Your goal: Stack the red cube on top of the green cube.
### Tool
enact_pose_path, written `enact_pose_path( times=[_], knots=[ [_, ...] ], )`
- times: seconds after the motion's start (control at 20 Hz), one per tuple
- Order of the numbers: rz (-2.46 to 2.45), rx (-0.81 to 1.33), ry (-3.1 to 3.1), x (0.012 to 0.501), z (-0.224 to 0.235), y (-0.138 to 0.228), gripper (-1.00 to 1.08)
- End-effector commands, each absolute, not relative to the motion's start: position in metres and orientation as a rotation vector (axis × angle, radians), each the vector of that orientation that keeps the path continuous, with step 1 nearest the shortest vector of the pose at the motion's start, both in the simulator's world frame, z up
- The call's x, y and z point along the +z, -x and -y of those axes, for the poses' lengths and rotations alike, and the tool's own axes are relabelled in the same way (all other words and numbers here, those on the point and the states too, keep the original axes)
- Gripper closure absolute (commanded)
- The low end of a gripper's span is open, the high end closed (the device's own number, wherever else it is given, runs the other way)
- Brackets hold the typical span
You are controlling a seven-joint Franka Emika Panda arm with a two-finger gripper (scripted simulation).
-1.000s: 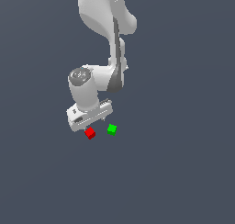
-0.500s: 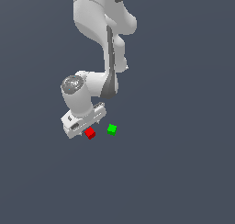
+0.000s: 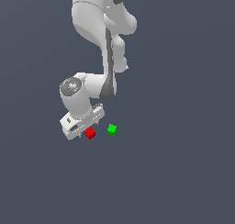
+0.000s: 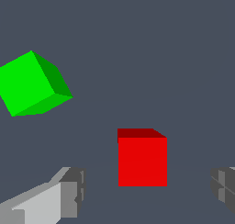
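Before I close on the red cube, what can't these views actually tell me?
- Exterior view: gripper fingertips hidden behind the hand; height above the red cube unreadable.
- Wrist view: fingers cut off by the frame edges.
- Green cube: far faces unseen.

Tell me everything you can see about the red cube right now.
The red cube is a tiny, plain, uniformly bright red block with flat matte faces. It sits flat on the dark grey surface, apart from the green cube. It lies between the open gripper fingers; nothing visibly touches it.
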State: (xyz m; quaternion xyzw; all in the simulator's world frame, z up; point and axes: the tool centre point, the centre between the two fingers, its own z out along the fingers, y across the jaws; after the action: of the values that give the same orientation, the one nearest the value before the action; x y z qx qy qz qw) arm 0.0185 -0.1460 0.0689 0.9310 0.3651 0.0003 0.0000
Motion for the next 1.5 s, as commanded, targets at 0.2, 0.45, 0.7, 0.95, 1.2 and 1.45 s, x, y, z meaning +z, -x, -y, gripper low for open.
enact_pose_path(
  times=[0.2,0.45,0.7,0.95,1.2,1.45],
  knots=[
    [-1.150,0.000,-2.924,0.048,0.146,-0.018,-0.92],
    [-1.153,0.000,-2.922,0.025,0.146,-0.018,-0.92],
    [-1.154,0.000,-2.922,0.020,0.146,-0.019,-0.92],
    [-1.154,0.000,-2.922,0.020,0.146,-0.019,1.08],
    [-1.154,0.000,-2.922,0.020,0.146,-0.019,1.08],
    [-1.153,-0.001,-2.922,0.025,0.146,-0.019,1.08]
  ],
)
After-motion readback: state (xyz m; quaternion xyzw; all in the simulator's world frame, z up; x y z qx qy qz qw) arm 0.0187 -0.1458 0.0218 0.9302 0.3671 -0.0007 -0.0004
